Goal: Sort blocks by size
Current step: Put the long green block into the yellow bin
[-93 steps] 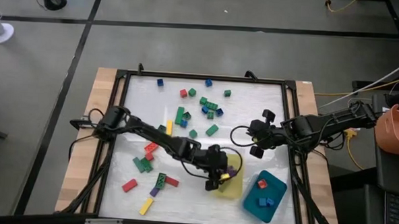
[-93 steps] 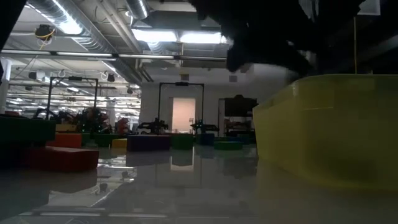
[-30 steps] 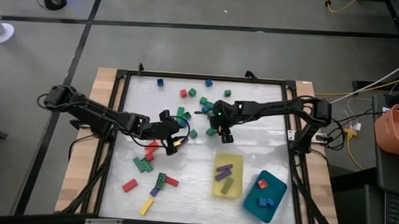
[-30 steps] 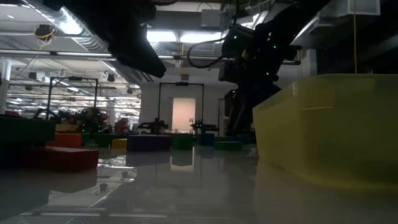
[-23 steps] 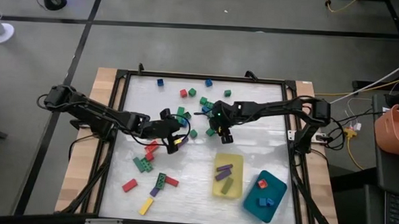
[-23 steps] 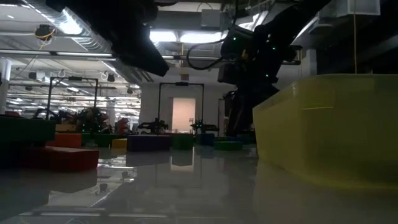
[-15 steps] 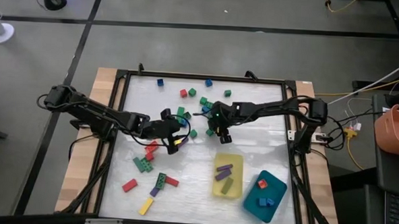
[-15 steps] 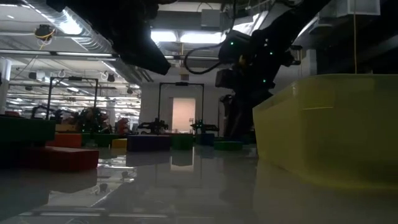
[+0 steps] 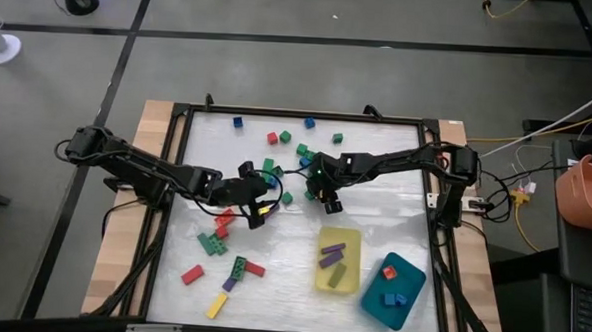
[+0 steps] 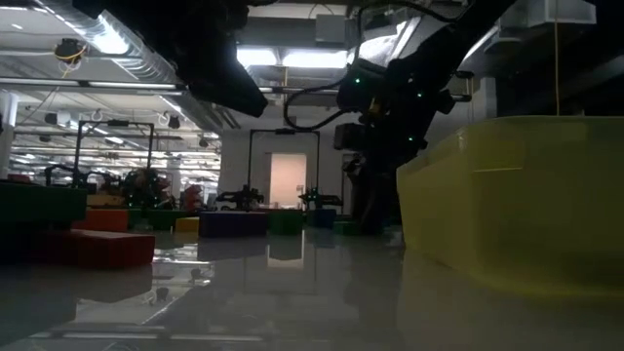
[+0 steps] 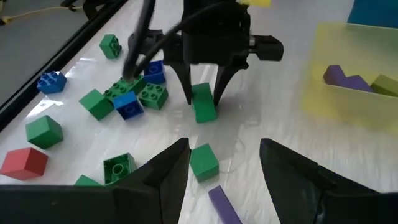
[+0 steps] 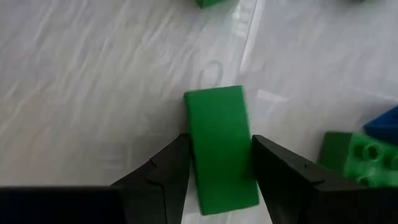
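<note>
— Where do we find the right gripper (image 12: 214, 180)?

— We see it low over the middle of the table, its two dark fingers (image 11: 186, 87) standing either side of a long green rectangular plastic brick (image 12: 221, 149) that lies flat on the white table surface (image 9: 374, 219). The jaws straddle the brick with a thin gap on each side, so we call them apart, not clamped (the right wrist view shows this best).

— And the left gripper (image 11: 221, 171)?

— It sits just to the left of the right one, near the table's centre, fingers wide apart and holding nothing. Between its tips we see a small green plastic cube (image 11: 203, 160) and the end of a thin purple plastic bar (image 11: 222, 204) on the table.

— Where are the rest of the small plastic toy bricks (image 9: 276, 170)?

— We count a cluster of green and blue ones just beyond the grippers, toward the far edge, and red, green, purple and yellow ones scattered at the near left. The yellow rectangular plastic tray (image 9: 336, 280) holds two purple long bricks and a green one; the teal rectangular plastic tray (image 9: 408, 291) beside it holds small red and blue cubes.
</note>
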